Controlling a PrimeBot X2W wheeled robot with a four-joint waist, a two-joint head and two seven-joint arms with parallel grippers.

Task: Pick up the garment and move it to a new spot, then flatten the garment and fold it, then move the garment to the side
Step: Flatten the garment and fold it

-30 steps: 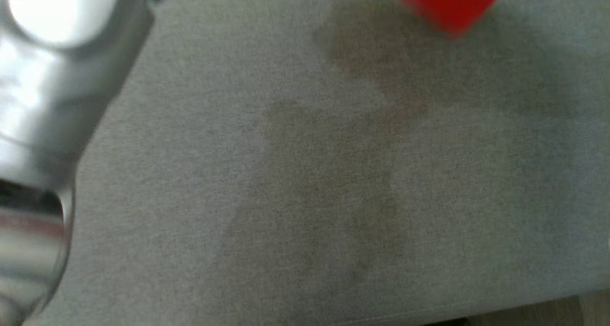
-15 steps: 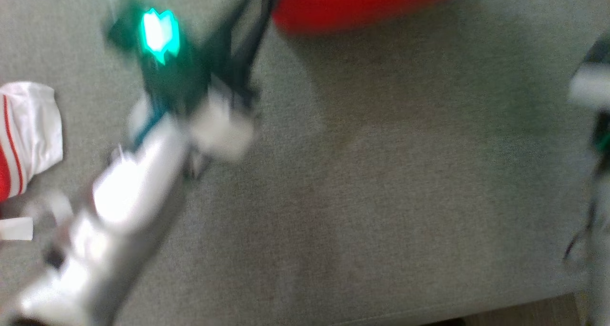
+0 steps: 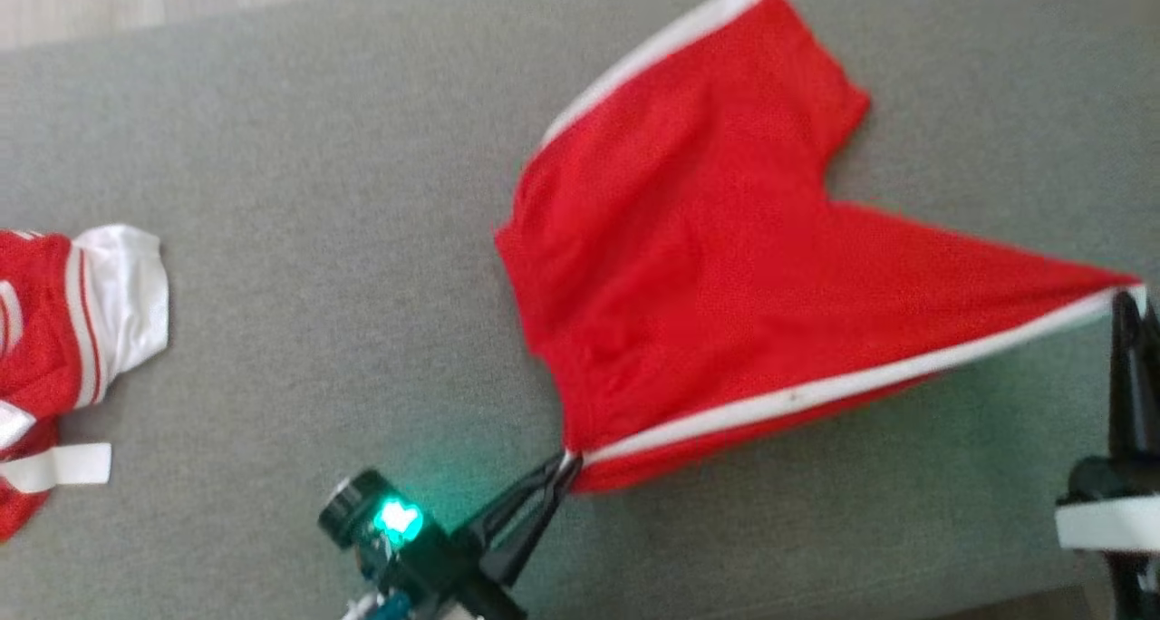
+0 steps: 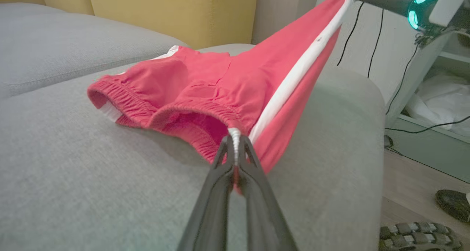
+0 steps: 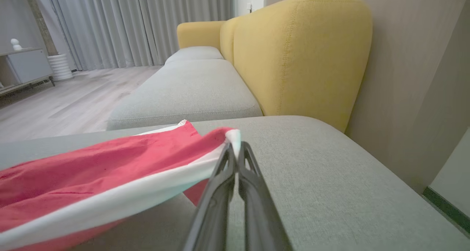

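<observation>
Once the head view swung onto the red shorts [image 3: 689, 266], left fingers [image 3: 512, 502] and right fingers [image 3: 1126, 366] clenched their striped edge taut, apparently set for flattening.

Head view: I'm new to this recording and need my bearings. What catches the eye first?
The red shorts dominate the middle of the grey sofa, their white-striped edge pulled taut between the left gripper at the waistband corner and the right gripper at the leg hem. A second red-and-white garment lies at the view's left edge.
</observation>
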